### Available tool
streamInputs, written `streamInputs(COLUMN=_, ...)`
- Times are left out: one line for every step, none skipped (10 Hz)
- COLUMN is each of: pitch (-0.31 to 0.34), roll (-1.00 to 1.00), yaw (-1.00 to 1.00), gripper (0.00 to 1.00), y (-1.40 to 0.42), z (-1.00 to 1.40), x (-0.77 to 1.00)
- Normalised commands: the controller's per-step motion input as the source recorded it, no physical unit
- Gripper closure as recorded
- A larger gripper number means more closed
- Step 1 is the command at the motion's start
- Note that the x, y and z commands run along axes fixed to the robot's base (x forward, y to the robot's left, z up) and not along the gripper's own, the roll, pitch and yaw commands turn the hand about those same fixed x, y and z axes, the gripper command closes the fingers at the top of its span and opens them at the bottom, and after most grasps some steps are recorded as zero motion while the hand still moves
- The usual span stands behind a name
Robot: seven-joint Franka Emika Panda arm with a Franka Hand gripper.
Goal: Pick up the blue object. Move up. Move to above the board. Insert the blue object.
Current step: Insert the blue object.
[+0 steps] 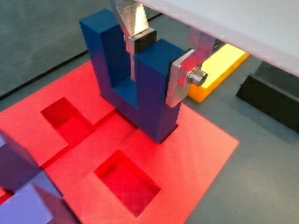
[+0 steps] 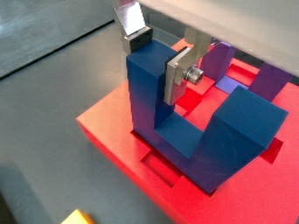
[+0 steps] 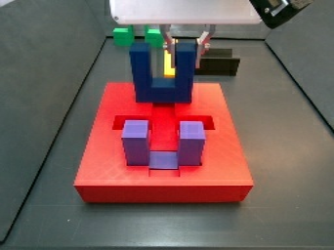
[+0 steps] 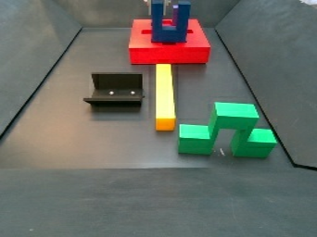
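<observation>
The blue object (image 1: 140,96) is a navy U-shaped block standing upright, prongs up, on the far part of the red board (image 1: 176,157). Both also show in a wrist view, blue object (image 2: 176,114) on board (image 2: 111,118), and in both side views, blue object (image 3: 156,83) (image 4: 171,23) and board (image 3: 163,181) (image 4: 173,51). Its base sits at the board's cutouts; I cannot tell how deep. My gripper (image 1: 160,63) (image 2: 156,63) comes down from above, its silver fingers (image 1: 184,77) shut on one prong. It also shows in a side view (image 3: 187,41).
A lighter purple U-shaped block (image 3: 163,142) sits in the board's near cutout. On the floor beyond the board lie a yellow bar (image 4: 164,93), a green block (image 4: 229,130) and the dark fixture (image 4: 114,91). Open square cutouts (image 1: 126,179) lie beside the blue object.
</observation>
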Motion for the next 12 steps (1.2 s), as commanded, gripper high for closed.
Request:
streamInputs(pitch=-0.107, roll=0.00, yaw=0.05, gripper=1.00, y=-0.09, z=-0.16, x=0.00)
streamInputs(pitch=-0.100, roll=0.05, yaw=0.00, gripper=1.00, y=0.08, z=-0.32, x=0.01)
streamInputs(pitch=-0.076, roll=0.06, yaw=0.00, gripper=1.00, y=0.18, z=-0.28, x=0.03)
streamInputs(pitch=-0.054, roll=0.01, yaw=0.00, gripper=1.00, y=0.21, z=-0.17, x=0.15)
streamInputs(pitch=-0.053, roll=0.00, yaw=0.00, gripper=1.00, y=0.18, z=-0.19, x=0.14)
streamInputs(pitch=-0.053, roll=0.00, yaw=0.01, gripper=1.00, y=0.09, z=-0.27, x=0.15)
streamInputs(pitch=-0.054, roll=0.00, yaw=0.00, gripper=1.00, y=0.00, z=-0.33, x=0.06)
streamInputs(pitch=-0.051, roll=0.04, yaw=0.00, gripper=1.00, y=0.00, z=-0.54, x=0.00)
streamInputs(pitch=-0.053, roll=0.12, yaw=0.00, gripper=1.00, y=0.00, z=-0.90, x=0.00)
streamInputs(pitch=-0.046, roll=0.17, yaw=0.00, gripper=1.00, y=0.00, z=-1.00, x=0.00)
streamInputs(pitch=-0.023, roll=0.18, yaw=0.00, gripper=1.00, y=0.00, z=-0.84, x=0.00)
streamInputs(pitch=0.000, roll=0.00, yaw=0.00, gripper=1.00, y=0.00, z=0.00, x=0.00)
